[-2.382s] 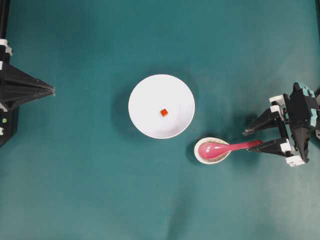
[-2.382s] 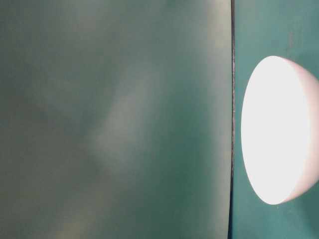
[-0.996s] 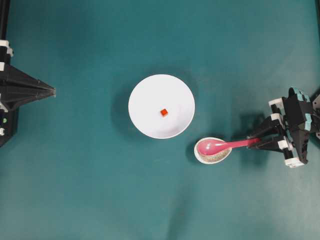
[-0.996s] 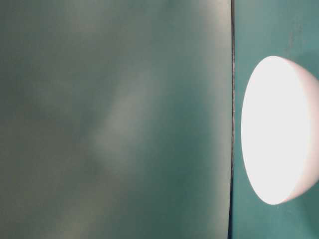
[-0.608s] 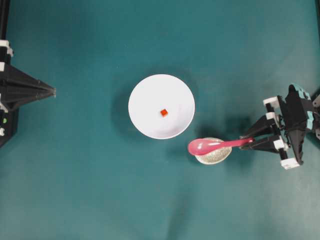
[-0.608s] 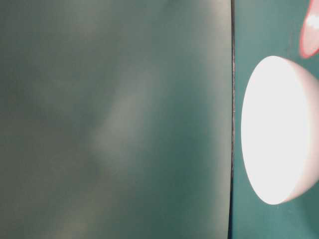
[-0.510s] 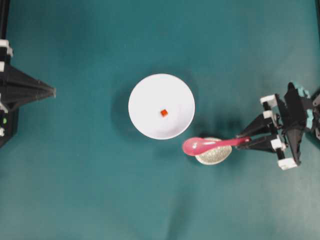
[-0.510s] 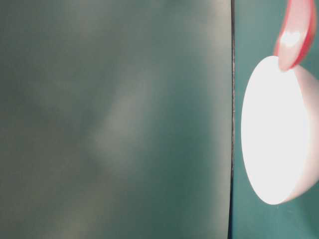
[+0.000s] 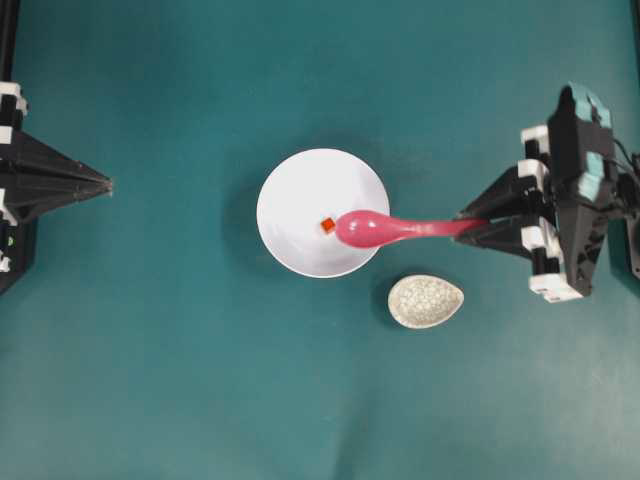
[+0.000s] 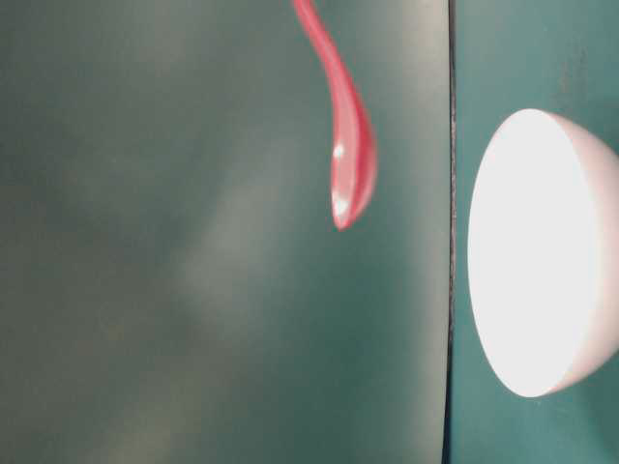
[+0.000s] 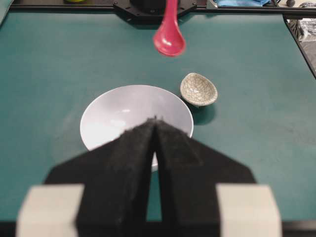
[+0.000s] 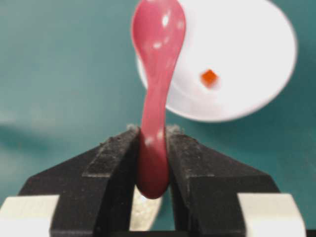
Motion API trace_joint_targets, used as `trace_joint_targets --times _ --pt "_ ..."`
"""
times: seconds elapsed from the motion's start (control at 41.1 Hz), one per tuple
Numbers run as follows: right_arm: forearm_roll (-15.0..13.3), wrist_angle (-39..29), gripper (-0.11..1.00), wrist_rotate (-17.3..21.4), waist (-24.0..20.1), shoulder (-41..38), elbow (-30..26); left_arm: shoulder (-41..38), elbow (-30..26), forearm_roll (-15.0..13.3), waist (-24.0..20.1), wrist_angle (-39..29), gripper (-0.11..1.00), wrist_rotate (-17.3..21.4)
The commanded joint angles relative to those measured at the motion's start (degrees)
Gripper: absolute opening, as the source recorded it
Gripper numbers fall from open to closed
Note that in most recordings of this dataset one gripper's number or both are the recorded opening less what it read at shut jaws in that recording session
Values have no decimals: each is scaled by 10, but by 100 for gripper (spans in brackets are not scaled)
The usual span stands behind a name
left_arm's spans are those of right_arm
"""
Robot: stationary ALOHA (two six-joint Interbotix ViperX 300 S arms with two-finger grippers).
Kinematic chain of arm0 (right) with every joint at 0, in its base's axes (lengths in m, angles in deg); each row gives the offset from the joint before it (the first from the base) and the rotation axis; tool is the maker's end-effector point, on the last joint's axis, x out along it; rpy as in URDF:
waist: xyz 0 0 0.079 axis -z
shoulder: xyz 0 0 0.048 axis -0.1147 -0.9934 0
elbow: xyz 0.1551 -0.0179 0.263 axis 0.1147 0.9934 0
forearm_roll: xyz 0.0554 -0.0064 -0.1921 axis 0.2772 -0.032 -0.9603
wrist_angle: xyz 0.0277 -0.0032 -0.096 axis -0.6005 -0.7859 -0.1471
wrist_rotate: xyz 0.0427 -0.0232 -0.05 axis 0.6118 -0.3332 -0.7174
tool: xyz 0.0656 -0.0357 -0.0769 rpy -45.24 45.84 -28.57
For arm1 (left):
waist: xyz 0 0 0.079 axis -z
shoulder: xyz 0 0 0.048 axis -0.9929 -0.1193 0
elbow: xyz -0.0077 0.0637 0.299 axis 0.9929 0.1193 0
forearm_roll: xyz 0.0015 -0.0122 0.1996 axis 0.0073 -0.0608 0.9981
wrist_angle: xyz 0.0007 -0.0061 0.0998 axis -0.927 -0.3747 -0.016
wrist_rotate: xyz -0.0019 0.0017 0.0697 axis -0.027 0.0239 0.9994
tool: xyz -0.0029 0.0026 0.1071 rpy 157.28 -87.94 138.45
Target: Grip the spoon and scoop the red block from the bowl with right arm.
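Observation:
My right gripper (image 9: 466, 228) is shut on the handle end of the pink spoon (image 9: 385, 230), which it holds level in the air. Seen from overhead, the spoon's tip reaches over the right part of the white bowl (image 9: 300, 200), just right of the red block (image 9: 327, 225) on the bowl's floor. The right wrist view shows the spoon (image 12: 157, 59) between the fingers (image 12: 185, 148), with the block (image 12: 209, 77) in the bowl (image 12: 247, 59) to its right. The left wrist view shows the spoon (image 11: 169, 42) well above the bowl (image 11: 118, 113); the block is hidden there. My left gripper (image 9: 105, 184) is shut at the far left.
A small speckled beige dish (image 9: 425, 301) stands on the teal mat just right of and nearer than the bowl, and it holds nothing. The same dish (image 11: 198, 89) shows in the left wrist view. At table level, the spoon (image 10: 350, 159) hangs beside the bowl (image 10: 537, 251).
My right gripper has lifted the spoon out of the speckled dish and carried it left and toward the back, over the white bowl's right side. The left arm has not moved.

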Motion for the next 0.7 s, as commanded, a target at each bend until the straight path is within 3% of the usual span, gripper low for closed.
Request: trace_joint_targets --times 0.0,0.267,0.413,0.535,0.68 --pt "-1 -76 25 8 23 -17 -72 -5 -15 2 0 4 0 0" --pt "4 -279 25 35 59 -138 -229 -9 -15 2 0 5 0 0" --pt "25 -371 25 34 59 -212 -297 -10 -13 2 -1 6 0 0" --pt "40 -412 25 32 59 -256 -333 -11 -13 2 -1 6 0 0" --pt "61 -416 25 27 59 -287 -341 -12 -14 2 0 7 0 1"
